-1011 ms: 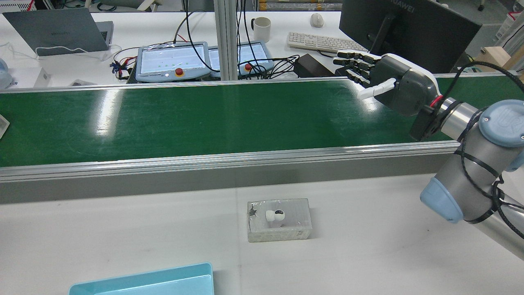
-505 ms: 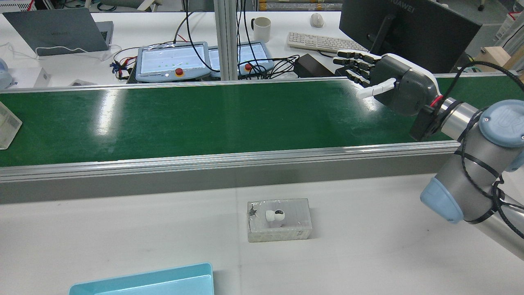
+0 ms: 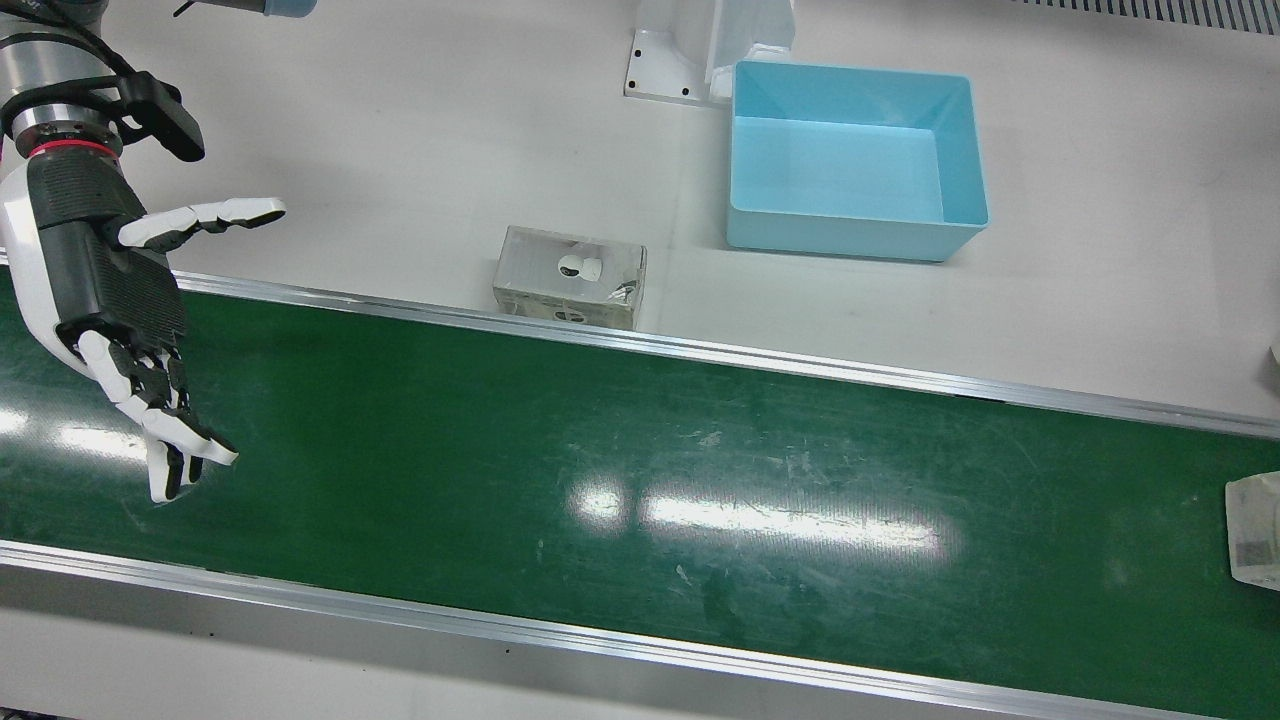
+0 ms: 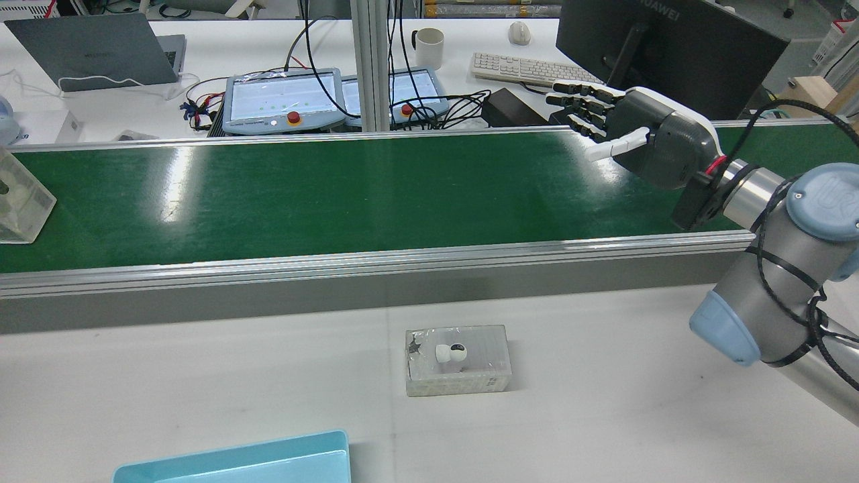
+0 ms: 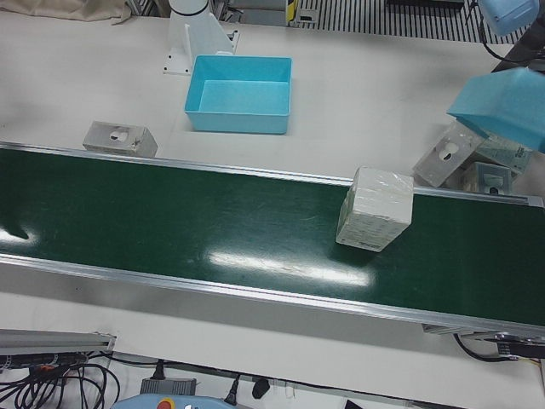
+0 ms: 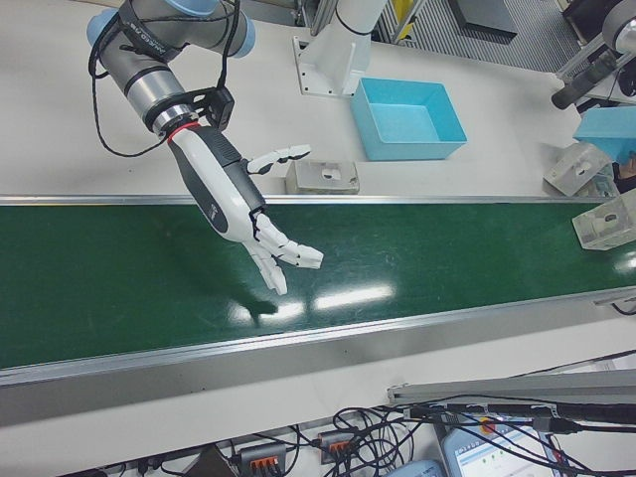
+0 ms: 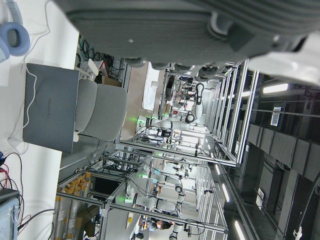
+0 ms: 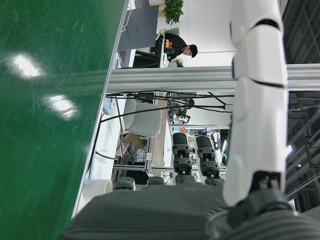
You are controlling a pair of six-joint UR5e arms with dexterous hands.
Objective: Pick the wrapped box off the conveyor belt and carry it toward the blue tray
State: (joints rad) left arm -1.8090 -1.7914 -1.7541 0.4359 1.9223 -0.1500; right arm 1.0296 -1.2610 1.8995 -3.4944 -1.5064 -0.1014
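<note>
While the right hand (image 3: 105,290) hangs above the conveyor belt (image 3: 640,480) with its fingers (image 3: 160,420) spread and holding nothing, the wrapped box (image 5: 375,207) stands on the belt well apart from those fingertips, toward the far end. The blue tray (image 3: 856,160) sits on the white table (image 3: 400,130) beyond the belt, and a second clear-wrapped box (image 3: 570,277) lies beside the belt's rail, nearer the outstretched thumb. The left hand (image 7: 190,25) shows blurred in its own view, and its fingers are spread.

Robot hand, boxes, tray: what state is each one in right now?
Right robot hand: open, empty, held over the conveyor belt.
Wrapped box: upright on the belt, untouched.
Second box: flat on the white table, beside the belt.
Blue tray: empty.
</note>
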